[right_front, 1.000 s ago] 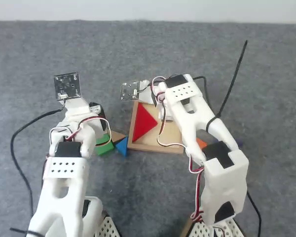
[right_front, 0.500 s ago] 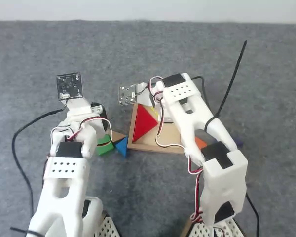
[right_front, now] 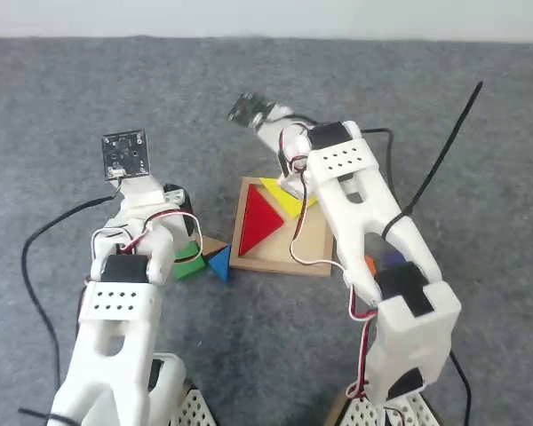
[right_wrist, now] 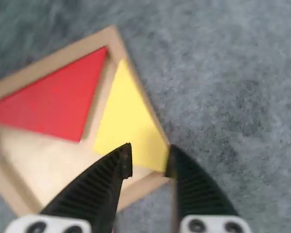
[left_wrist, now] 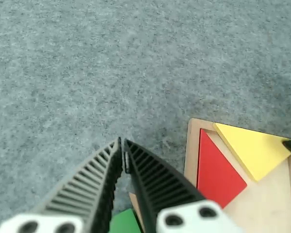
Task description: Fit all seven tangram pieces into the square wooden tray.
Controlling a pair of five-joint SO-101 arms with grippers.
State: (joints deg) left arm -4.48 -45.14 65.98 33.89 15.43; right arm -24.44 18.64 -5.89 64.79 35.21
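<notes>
The square wooden tray (right_front: pixel 309 257) lies mid-table with a red triangle (right_front: pixel 259 222) flat inside it and a yellow triangle (right_front: pixel 286 196) resting over its far rim. My right gripper (right_wrist: pixel 148 156) hovers open just above the yellow triangle's (right_wrist: pixel 128 116) corner at the tray's rim (right_wrist: pixel 111 35), holding nothing. The red triangle (right_wrist: pixel 53 107) lies beside the yellow one. My left gripper (left_wrist: pixel 122 143) is shut and empty over the carpet just left of the tray (left_wrist: pixel 191 145). A green piece (right_front: pixel 188 264), a blue triangle (right_front: pixel 219 261) and a tan piece (right_front: pixel 211 244) sit by the tray's left edge.
An orange piece (right_front: pixel 369 264) and a purple piece (right_front: pixel 393 259) lie right of the tray, partly under the right arm. A black cable (right_front: pixel 444 146) runs off to the far right. Grey carpet (right_front: pixel 115 80) covers the table.
My right gripper has lifted off the tray and swung toward the far side, uncovering the yellow triangle that now rests over the tray's far rim. The left arm has barely moved.
</notes>
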